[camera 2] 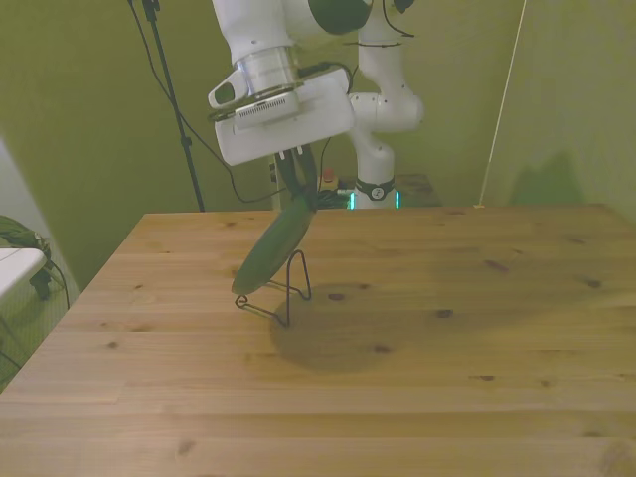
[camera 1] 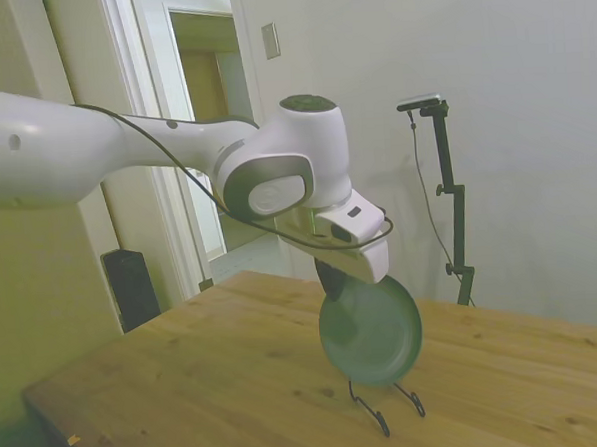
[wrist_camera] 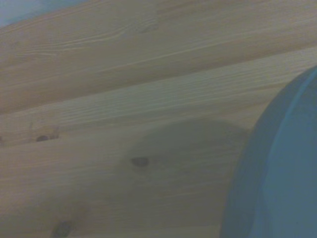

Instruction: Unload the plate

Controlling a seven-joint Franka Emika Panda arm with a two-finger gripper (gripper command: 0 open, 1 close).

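- Left half of the side view: the white arm (camera 1: pixel 125 152) reaches in from the left edge and bends down at its wrist near the middle of the frame.
- Centre of the side view: the gripper (camera 1: pixel 332 282) comes down onto the top rim of the plate (camera 1: pixel 372 332), its dark fingers (camera 1: pixel 328 278) closed on that rim.
- The plate is dull dark green and stands on edge, tilted, just right of centre and low in that frame.
- Below it, the thin black wire stand (camera 1: pixel 386 403) sits on the wooden table (camera 1: pixel 207 388); whether the plate's lower rim touches the wire cannot be made out.
- Front view, left of centre: the plate (camera 2: pixel 274 246) shows nearly edge-on, leaning toward the front view's right, with the wire stand (camera 2: pixel 283 295) under and just beside its lower end, and a soft shadow on the table (camera 2: pixel 477 358) to the right of it.
- Wrist view: a blurred curve of the plate (wrist_camera: pixel 277 173) fills the lower right corner over the wood planks.
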